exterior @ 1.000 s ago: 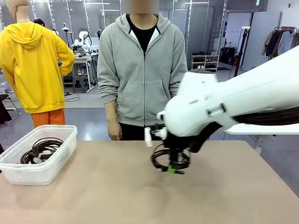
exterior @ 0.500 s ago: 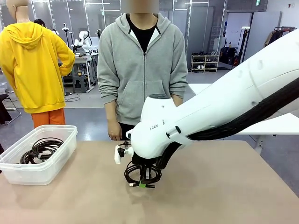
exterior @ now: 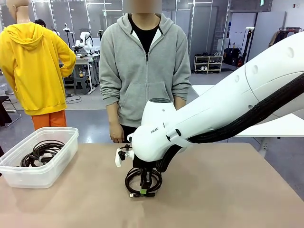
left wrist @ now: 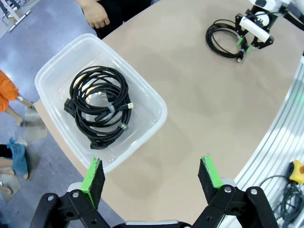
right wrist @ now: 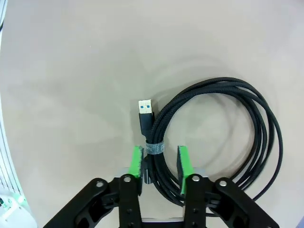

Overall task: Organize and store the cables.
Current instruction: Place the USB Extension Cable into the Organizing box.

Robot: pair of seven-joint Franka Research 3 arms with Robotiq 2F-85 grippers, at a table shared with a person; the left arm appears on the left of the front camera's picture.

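Right hand (right wrist: 160,164) sits low on the worktop (exterior: 228,190), pads apart, straddling the tied bit of a coil (right wrist: 223,137) at 12 o'clock but not pinching it. Looks like it parked the coil mid-worktop. Left hand (left wrist: 152,175) hangs wide open beside the bin (left wrist: 142,97) at 10 o'clock, which already holds cables (left wrist: 99,107).

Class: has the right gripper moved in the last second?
Yes. The right gripper carried its coiled cable leftward and lower, closer to the plastic bin.
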